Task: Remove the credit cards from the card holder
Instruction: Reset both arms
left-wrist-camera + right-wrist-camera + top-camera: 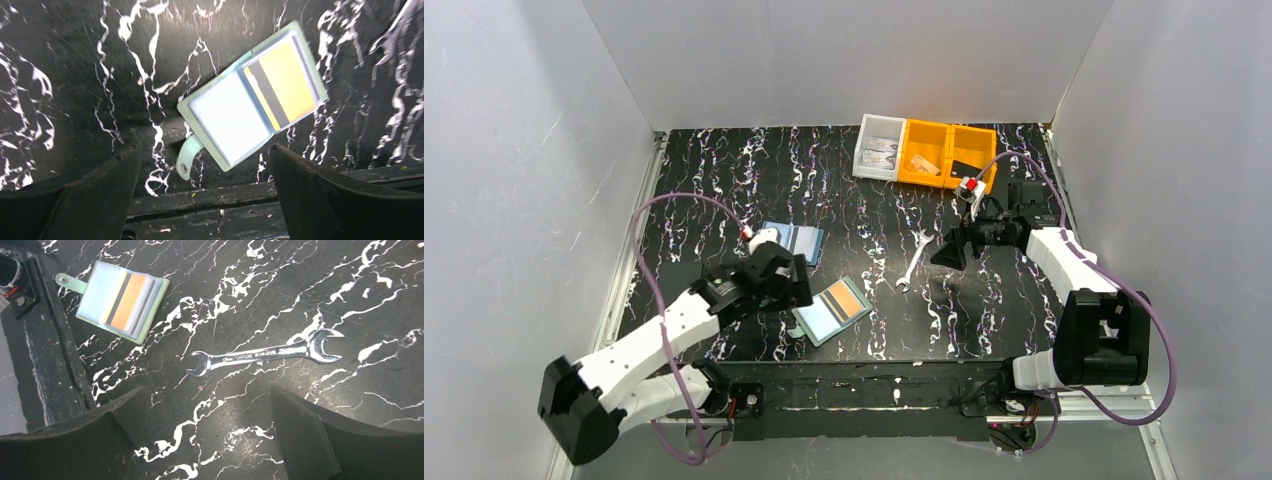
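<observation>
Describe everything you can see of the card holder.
The card holder is a small sage-green wallet with rounded corners, soft-looking, lying open and flat on the black marbled table, near its front edge. One panel shows an orange card with a dark stripe; the other shows a pale card face, washed out by glare. Its snap tab sticks out unfastened. Only the table touches it; the open left end effector hangs above, clear of it.

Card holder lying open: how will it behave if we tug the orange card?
The card holder looks thin and soft, so probably light: likely slides with the pull unless pinned. Its snap tab sticks out, hinting floppy. The orange card looks stiff.
</observation>
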